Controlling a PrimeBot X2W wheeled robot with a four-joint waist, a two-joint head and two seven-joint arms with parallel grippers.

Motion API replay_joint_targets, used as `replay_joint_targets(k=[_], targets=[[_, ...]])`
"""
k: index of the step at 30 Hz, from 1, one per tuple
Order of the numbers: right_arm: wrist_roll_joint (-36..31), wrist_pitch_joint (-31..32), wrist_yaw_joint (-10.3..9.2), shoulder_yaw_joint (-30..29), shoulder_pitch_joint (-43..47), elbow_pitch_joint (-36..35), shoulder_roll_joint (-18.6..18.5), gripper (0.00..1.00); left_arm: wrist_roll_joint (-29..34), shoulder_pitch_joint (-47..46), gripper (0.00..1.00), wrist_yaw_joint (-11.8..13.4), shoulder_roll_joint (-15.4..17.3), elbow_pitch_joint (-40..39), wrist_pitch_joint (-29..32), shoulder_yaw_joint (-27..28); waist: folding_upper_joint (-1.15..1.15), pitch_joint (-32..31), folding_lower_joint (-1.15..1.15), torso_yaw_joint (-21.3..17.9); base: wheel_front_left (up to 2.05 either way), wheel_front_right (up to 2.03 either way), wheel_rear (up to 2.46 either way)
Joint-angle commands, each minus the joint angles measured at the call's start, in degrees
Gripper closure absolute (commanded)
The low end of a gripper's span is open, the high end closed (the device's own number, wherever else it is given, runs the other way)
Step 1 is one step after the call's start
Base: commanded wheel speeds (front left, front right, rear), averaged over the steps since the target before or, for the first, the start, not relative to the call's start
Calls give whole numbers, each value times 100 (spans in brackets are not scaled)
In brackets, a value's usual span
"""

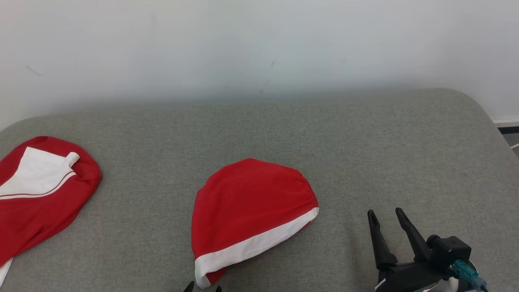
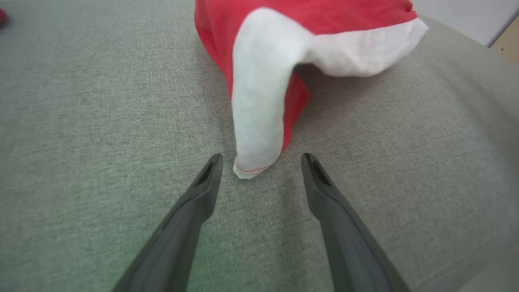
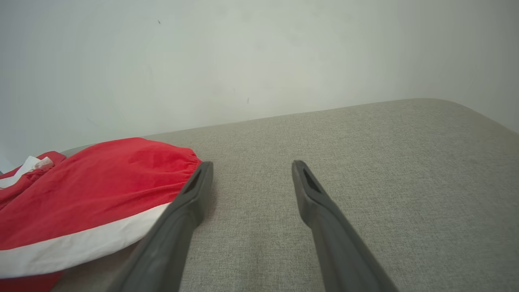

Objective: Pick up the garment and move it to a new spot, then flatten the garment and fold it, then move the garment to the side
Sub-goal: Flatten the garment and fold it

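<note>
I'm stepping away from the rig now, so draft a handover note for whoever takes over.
Left gripper: open, empty, the white hem corner of the middle garment between its tips, ungripped.
Right gripper: open, empty, above the grey cushion to the garment's right.
Another red garment lies far left.
Done: left gripper closed and reopened.
Left: pick up, move, flatten, fold, set aside.

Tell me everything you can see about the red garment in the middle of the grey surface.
The middle garment is red, thin-looking cloth with a white band along its near edge and gathers at its right edge. It lies as a rounded dome shape, mostly flat on the grey fabric surface. Its near corner curls over; that white tip sits between the fingers of the open left pincer, not gripped.
</note>
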Motion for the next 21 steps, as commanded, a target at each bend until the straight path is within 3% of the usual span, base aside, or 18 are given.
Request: replay_joint_targets(k=[1,2,13,21], targets=[[40,21,0,1,-15,-10,-38,0,32,-92,61,-31,-1,90,-8,39,0,31,0,-61,0,0,0],[39,19,0,-8,-8,-19,-42,0,42,-121,100,-39,-11,106,-8,63,0,36,0,-65,0,0,0],[-1,3,0,-93,76,-38,4,0,370,-311,100,149,125,-100,-8,533,0,50,0,160,0,0,0],[17,-5,0,-112,127,0,79,0,845,-160,100,379,632,-707,-8,769,0,-20,0,479,0,0,0]])
